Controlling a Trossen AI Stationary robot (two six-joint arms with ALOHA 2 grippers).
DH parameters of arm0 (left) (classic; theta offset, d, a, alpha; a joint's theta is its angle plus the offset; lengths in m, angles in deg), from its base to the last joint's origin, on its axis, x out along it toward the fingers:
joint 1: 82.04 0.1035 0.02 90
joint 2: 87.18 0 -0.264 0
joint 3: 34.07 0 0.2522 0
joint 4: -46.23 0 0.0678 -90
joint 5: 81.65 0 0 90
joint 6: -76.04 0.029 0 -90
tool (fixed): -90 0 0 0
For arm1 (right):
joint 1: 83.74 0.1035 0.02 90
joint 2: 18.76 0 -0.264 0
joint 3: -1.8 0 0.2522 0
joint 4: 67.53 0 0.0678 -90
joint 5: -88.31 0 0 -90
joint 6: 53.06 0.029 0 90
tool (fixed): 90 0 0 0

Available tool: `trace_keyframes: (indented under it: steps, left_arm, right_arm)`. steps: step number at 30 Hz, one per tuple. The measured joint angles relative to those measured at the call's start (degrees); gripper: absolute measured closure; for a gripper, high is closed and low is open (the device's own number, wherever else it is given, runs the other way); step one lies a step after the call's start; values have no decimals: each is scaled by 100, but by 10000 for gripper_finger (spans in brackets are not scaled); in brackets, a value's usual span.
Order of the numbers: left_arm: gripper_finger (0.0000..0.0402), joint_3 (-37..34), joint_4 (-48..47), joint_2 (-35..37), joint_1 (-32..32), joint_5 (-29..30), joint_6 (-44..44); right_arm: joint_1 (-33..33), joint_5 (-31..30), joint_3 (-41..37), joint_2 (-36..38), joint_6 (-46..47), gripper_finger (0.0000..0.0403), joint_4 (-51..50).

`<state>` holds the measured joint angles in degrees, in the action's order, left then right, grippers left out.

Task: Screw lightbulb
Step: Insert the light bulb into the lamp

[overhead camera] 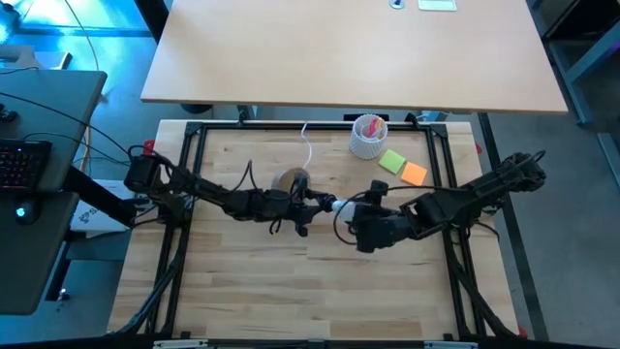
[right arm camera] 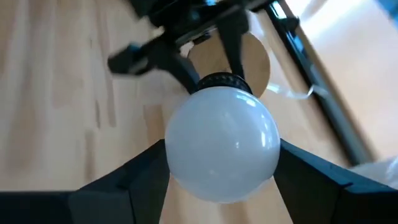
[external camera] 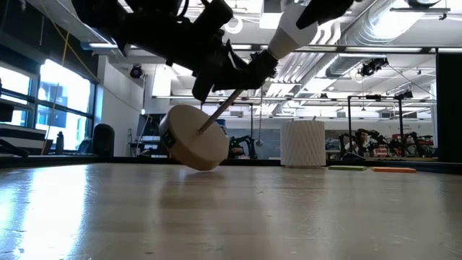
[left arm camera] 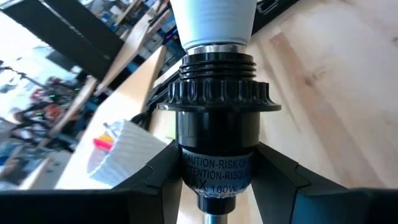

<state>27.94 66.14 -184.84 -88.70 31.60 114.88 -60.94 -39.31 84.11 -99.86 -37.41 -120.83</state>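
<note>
- Two dark robot arms meet over the middle of a pale wooden tabletop, the left arm reaching in from the left edge and the right arm from the right edge.
- The left end effector is closed on the black ribbed lamp socket, one dark finger pressed against each side of the socket's barrel.
- The socket belongs to a round wooden disc stand. In the low view the stand is tilted, with only its lower edge close to the tabletop and a thin rod running from its face up toward the arms.
- The small white rounded lightbulb sits with its screw base in the mouth of the socket, roughly at the tabletop's centre and lifted above the surface.
- The right end effector has a dark finger on each side of the bulb's white globe; the fingers lie at the globe's edges, but I cannot tell whether they actually press on it.
- Near the far edge of the tabletop, toward the right, stands a white perforated cup with pink contents.
- Just beside the cup lie a green square note and an orange square note, close to each other.
- A thin white cord runs from the far edge toward the stand.
</note>
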Motion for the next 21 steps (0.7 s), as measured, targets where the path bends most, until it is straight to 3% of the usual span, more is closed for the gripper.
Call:
trace_keyframes:
  steps: [8, 12, 21]
  left_arm:
    - [260, -7, 274, 0, -205, 909, 281]
    - [260, -7, 331, 0, -205, 1220, 45]
    - [260, -7, 313, 0, -202, 1352, -112]
  right_arm:
    - [2, -248, 0, 0, 2775, 149, 309]
    - [-5, -375, 0, 0, 3669, 149, 344]
    - [-201, -23, 0, 21, 3286, 142, 467]
